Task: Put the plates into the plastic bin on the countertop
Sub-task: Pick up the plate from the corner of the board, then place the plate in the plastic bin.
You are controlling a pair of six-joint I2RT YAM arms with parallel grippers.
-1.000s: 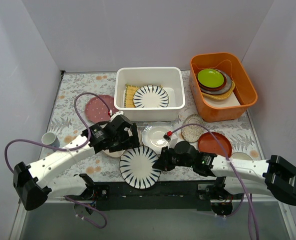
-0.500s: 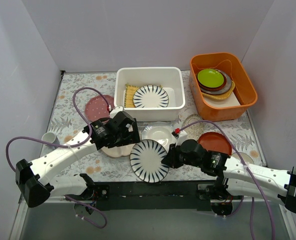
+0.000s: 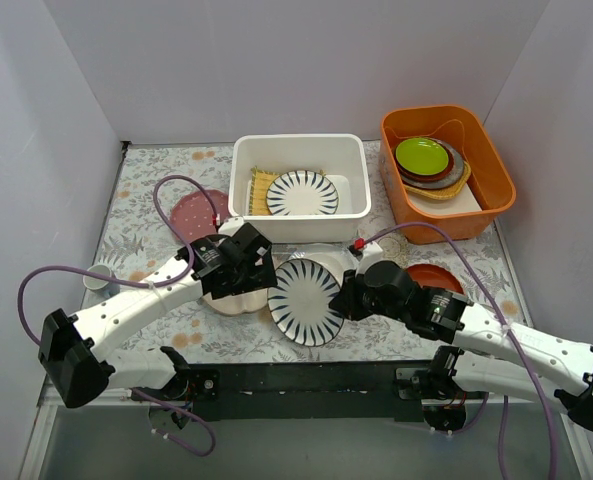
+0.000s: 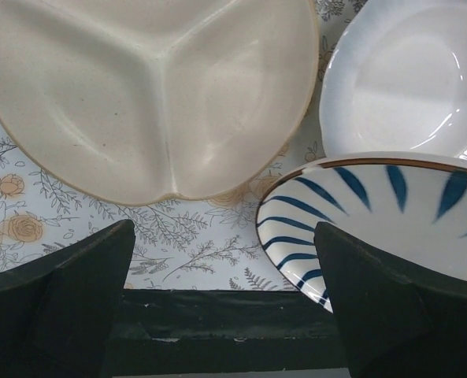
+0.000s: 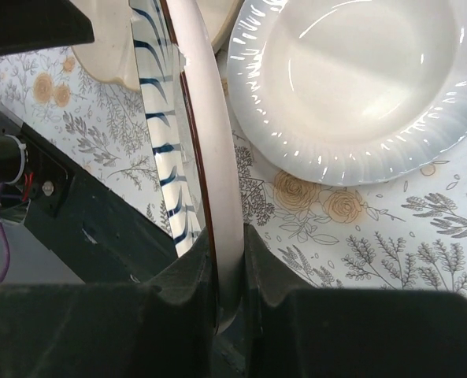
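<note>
Right gripper [image 5: 227, 260] clamped on the rim of a blue-striped plate [image 3: 306, 300], which is held clear of the countertop [image 3: 136, 235] near the middle of its near edge, partly over the glossy white plate [image 5: 351, 87]. Left gripper [image 4: 225, 268], jaws spread wide and empty, above the cream three-section plate [image 4: 154, 94] just to the left. Plastic bin [image 3: 298, 142] at the middle of the far edge, containing a second striped plate [image 3: 302, 193].

Glossy glazed striped plate [image 5: 213, 157] and white plate [image 5: 359, 79], matt cream three-section plate [image 4: 150, 87], smooth plastic bin [image 3: 298, 141].
</note>
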